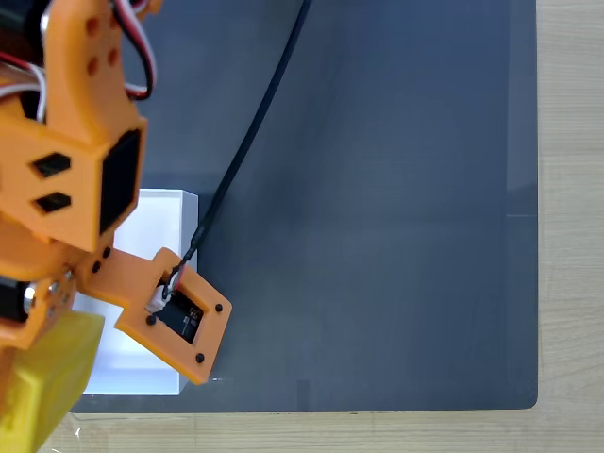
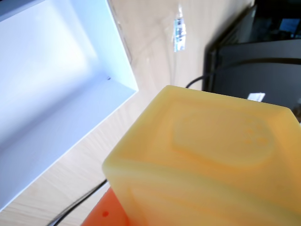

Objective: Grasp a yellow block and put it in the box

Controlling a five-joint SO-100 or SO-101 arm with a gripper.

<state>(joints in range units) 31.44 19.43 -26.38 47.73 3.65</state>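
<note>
Yellow block (image 2: 207,160) is up off the table in the gripper (image 1: 42,377), fingers clenched on it, just beside the box (image 2: 51,94). Centre it over the box before releasing; the rim's close.

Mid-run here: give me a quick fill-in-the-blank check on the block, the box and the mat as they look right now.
1. The block close to the wrist camera is ____ in colour.
2. The open-top box is ____ in colour.
3. In the fixed view, the box sits at the lower ____ of the picture.
4. The mat is dark ____.

Missing words: yellow; white; left; grey
</note>
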